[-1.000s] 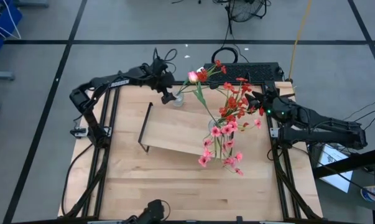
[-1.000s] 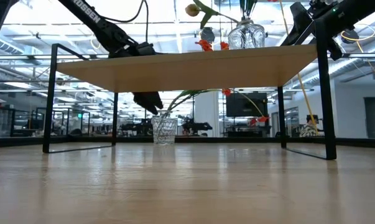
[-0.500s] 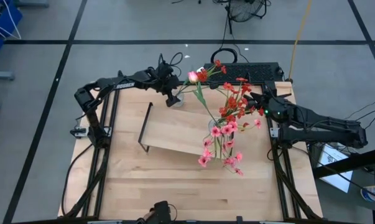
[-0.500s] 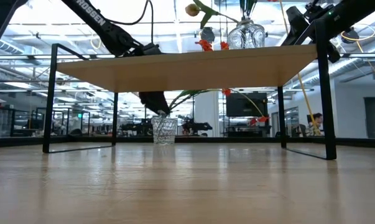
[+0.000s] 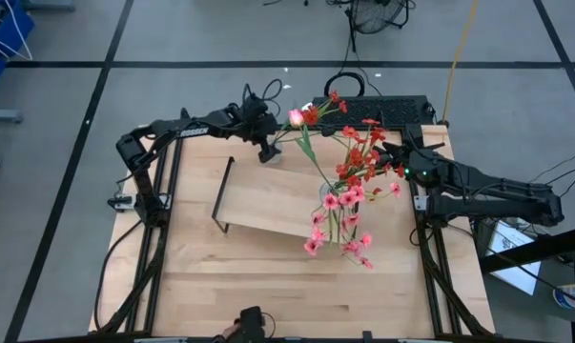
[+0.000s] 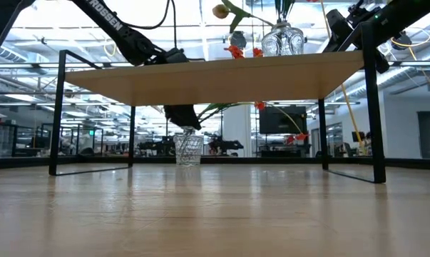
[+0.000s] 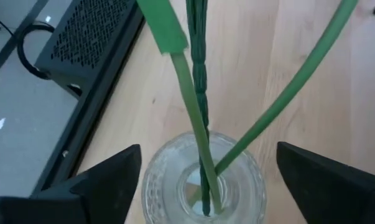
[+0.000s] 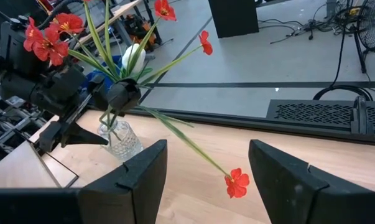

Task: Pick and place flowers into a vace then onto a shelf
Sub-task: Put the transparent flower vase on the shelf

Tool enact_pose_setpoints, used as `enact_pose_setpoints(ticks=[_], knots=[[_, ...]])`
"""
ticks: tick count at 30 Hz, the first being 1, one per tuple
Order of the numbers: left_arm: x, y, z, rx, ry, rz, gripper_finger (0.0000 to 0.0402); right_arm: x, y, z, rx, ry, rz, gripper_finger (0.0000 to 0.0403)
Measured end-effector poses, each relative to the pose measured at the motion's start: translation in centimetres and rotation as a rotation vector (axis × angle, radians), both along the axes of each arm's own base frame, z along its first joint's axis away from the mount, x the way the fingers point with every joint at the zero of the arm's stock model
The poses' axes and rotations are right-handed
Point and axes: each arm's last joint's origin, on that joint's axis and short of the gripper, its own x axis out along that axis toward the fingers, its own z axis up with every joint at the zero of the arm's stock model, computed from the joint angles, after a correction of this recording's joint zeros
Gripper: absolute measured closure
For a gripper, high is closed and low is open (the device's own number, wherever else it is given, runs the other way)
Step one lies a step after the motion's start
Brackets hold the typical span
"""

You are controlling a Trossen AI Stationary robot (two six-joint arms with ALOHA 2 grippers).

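The left gripper (image 5: 265, 151), fingers spread wide, straddles a small glass vase (image 7: 203, 186) of flowers (image 5: 300, 118) on the table's far side behind the shelf (image 5: 268, 202), while the right gripper (image 5: 387, 152) waits open nearby.

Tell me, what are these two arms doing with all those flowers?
They are putting artificial flowers into glass vases and setting the vases on a low wooden shelf. One vase full of red and pink blossoms already stands on it. The left gripper is open around a second vase holding a few stems, which stands on the table behind the shelf. The right gripper waits, open, beside the shelf's far right end.
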Motion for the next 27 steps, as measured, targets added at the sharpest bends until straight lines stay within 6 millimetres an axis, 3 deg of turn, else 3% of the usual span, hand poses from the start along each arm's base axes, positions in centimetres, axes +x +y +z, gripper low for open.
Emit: enact_pose_setpoints(ticks=[12,27], knots=[[-0.14,0.01,-0.11,0.014,0.025,0.007,0.0183,0.0,0.0,0.0,-0.001,0.002,0.001,0.0184],[0.27,0.74,0.48,0.022,-0.051,0.187,0.0189,0.0,0.0,0.0,-0.004,0.006,0.003,0.0184]])
